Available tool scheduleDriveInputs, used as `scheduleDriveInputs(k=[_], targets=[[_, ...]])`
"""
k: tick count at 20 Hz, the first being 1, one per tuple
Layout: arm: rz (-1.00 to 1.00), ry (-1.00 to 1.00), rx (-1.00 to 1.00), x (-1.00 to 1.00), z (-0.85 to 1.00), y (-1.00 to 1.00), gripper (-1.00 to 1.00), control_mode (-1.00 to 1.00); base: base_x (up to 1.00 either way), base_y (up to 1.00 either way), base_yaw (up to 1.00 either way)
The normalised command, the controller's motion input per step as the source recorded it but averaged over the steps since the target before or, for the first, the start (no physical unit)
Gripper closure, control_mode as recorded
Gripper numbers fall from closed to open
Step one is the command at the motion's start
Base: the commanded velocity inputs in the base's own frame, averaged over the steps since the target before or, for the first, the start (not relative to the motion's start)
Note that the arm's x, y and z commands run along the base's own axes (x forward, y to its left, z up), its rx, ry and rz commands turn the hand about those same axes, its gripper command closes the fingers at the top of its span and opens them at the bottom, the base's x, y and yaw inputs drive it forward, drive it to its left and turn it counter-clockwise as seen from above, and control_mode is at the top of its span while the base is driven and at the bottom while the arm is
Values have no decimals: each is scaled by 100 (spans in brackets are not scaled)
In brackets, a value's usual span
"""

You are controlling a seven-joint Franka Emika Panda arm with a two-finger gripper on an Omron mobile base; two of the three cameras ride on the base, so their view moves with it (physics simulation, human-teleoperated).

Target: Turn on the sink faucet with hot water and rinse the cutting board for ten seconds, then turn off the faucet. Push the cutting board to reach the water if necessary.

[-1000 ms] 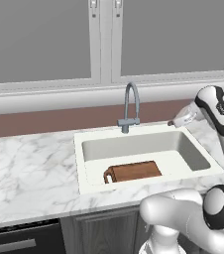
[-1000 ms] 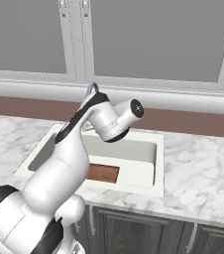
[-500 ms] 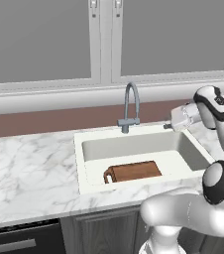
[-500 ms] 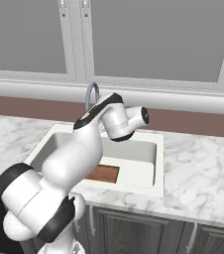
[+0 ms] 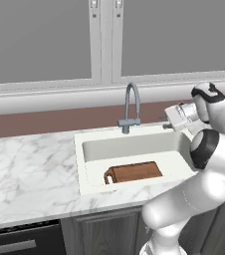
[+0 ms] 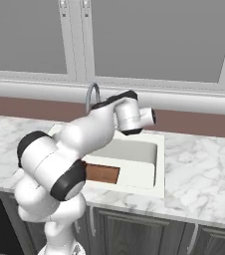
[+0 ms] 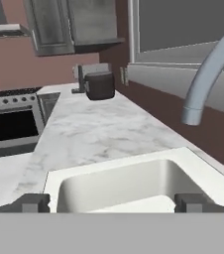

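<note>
White rounded arm segs w/ dark joints.

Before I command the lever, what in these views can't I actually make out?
- Sink faucet lever: too small in the left base view; the arm hides its base in the right base view.
- Cutting board: the arm covers its handle end in the right base view.
- Gripper: the arm hides its fingertips in the right base view.

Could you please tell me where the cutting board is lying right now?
In the left base view the cutting board lies flat on the floor of the sink, toward its front wall, handle end to the left, in front of the faucet.
</note>
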Motion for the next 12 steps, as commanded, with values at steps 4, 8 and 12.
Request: scheduleDriveInputs(k=[4, 8, 12], targets=[[-2, -20, 14, 34, -9, 0, -100, -100, 0, 0, 0], [-6, -19, 12, 27, -15, 0, -100, -100, 0, 0, 0], [0, -12, 2, 8, -13, 5, -100, -100, 0, 0, 0]])
